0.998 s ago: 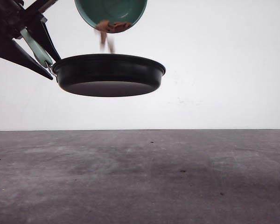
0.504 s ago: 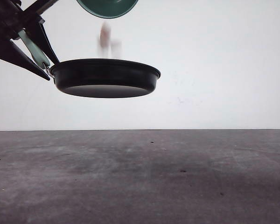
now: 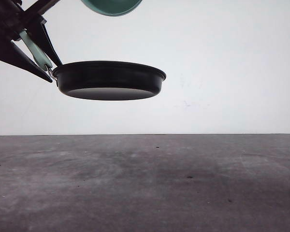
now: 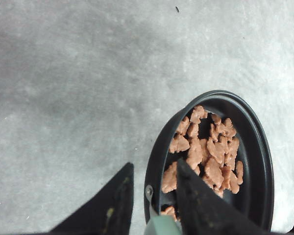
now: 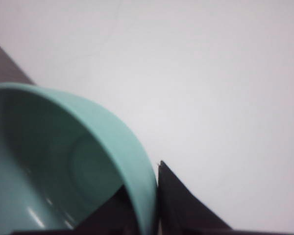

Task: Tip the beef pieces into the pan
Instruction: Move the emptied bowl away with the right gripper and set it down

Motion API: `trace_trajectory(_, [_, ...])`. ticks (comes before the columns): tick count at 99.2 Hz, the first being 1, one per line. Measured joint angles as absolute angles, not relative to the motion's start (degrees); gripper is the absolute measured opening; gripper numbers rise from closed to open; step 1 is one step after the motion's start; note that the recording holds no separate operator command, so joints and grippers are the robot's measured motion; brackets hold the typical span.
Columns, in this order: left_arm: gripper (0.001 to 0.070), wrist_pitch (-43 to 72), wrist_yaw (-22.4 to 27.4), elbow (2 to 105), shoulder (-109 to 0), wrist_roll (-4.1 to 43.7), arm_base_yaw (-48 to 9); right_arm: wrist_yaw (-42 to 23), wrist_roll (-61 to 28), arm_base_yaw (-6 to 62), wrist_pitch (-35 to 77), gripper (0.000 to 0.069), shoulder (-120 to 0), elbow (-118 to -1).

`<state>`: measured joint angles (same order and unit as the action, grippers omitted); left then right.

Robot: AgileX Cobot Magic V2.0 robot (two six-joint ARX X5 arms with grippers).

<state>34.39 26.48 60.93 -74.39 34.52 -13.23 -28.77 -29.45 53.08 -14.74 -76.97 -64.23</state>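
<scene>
Left claw (image 4: 152,208) clamped on the pan's mint handle (image 3: 36,50); pan (image 3: 109,79) held high above the grey tabletop (image 3: 145,183), beef pieces (image 4: 203,154) heaped inside. Right claw (image 5: 157,205) pinching the rim of the teal bowl (image 5: 63,161), tipped and bare inside. Risk: one-sided grip, so any tilt or jolt could tip beef over the rim onto the tabletop.

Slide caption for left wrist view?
Left gripper holds the pan by its handle, beef pieces inside, above the grey table.
</scene>
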Motion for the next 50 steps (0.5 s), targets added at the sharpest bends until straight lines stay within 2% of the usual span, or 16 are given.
trace_trajectory(15, [0.0128, 33.15, 26.39, 60.93, -74.39, 34.11, -13.23, -16.6, -4.4, 44.01, -3.88, 0.0023, -71.59, -64.27])
trace_trajectory(31, [0.0128, 31.9, 26.28, 60.93, -74.39, 34.09, -13.23, 4.19, 19.97, 30.79, 2.87, 0.0023, -70.98, -64.29])
trace_trajectory(40, [0.0128, 31.88, 26.28, 60.93, -74.39, 34.09, -13.23, 12.25, 29.56, 23.53, 8.78, 0.0023, -71.0, -64.29])
trace_trajectory(50, [0.0128, 31.9, 26.3, 60.93, -74.39, 33.91, -13.23, 13.32, 32.36, 15.64, 19.59, 0.0023, -71.61, -64.34])
